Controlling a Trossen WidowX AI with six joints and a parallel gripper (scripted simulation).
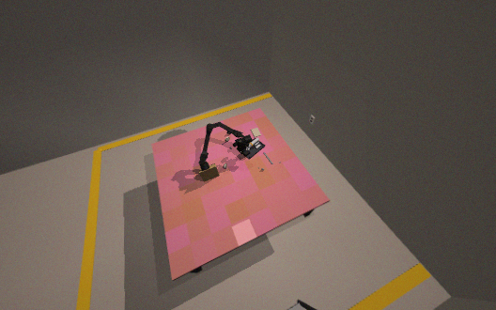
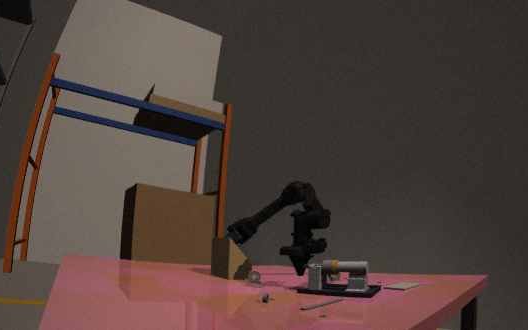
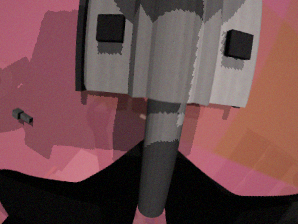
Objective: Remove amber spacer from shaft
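My gripper (image 2: 300, 273) (image 3: 154, 147) is shut on the grey shaft (image 3: 157, 182), at the end that sticks out of the small support block (image 2: 315, 278). In the wrist view a black finger presses on each side of it. The amber spacer (image 2: 334, 266) is still on the shaft line, against the near end of the big housing block (image 2: 357, 267). A grey spacer (image 2: 326, 266) sits beside it. The blocks stand on a dark base (image 2: 338, 291) (image 1: 255, 152). The wrist view hides the amber spacer.
A thin grey rod (image 2: 322, 304) (image 1: 268, 158) lies in front of the base, with a small grey part (image 2: 265, 298) to its left. A grey ring (image 2: 254, 276) stands near the arm's wedge-shaped mount (image 2: 230, 260). A pale pad (image 2: 403, 286) (image 1: 255, 132) lies beyond the housing.
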